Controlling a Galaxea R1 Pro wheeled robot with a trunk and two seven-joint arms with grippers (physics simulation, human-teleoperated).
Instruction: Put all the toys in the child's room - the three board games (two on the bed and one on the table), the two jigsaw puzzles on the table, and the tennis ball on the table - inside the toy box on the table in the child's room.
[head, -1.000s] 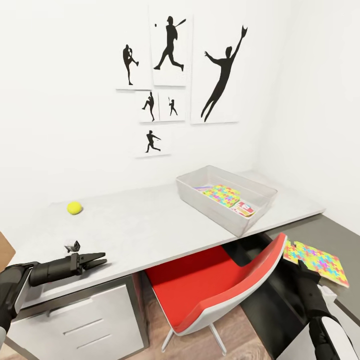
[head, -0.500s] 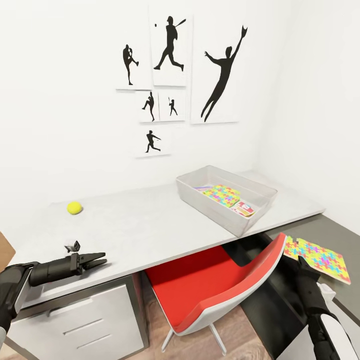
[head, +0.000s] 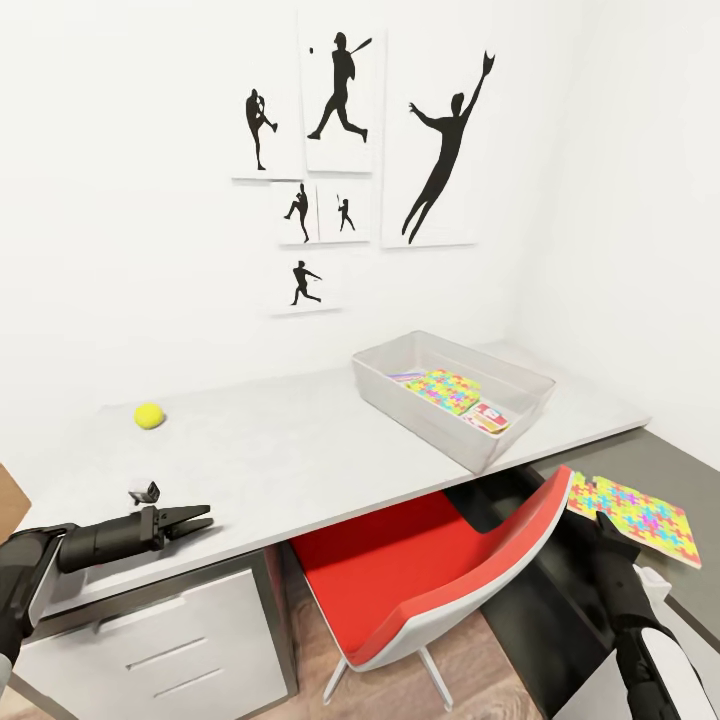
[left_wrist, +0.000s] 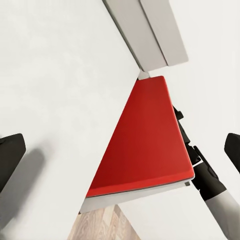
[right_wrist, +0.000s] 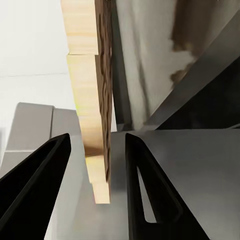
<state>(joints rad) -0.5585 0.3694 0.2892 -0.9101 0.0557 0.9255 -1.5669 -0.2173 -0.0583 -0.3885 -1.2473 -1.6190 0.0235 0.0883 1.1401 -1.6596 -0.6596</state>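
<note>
The light-grey toy box (head: 420, 420) stands on the table (head: 300, 450) at the right, holding one jigsaw puzzle (head: 445, 388) and a red-and-white board game (head: 487, 417). The tennis ball (head: 149, 415) lies on the table at the far left. A second jigsaw puzzle (head: 632, 517) rests on the lower dark-grey section (head: 685, 465). My right gripper (right_wrist: 97, 137) straddles this puzzle's wooden edge (right_wrist: 90, 110), and a gap shows on each side of it. My left gripper (head: 190, 520) hovers open over the table's front left, with its fingers (left_wrist: 10, 155) far apart.
A red chair (head: 430, 570) is tucked under the table between my arms, its back close to my right arm (head: 625, 600). Pale drawers (head: 150, 640) sit below the left gripper. Black silhouette pictures (head: 340, 150) hang on the white wall behind.
Compared with a second ago, the puzzle on the lower section and my right arm have shifted slightly up and away. Nothing has moved in the last half second.
</note>
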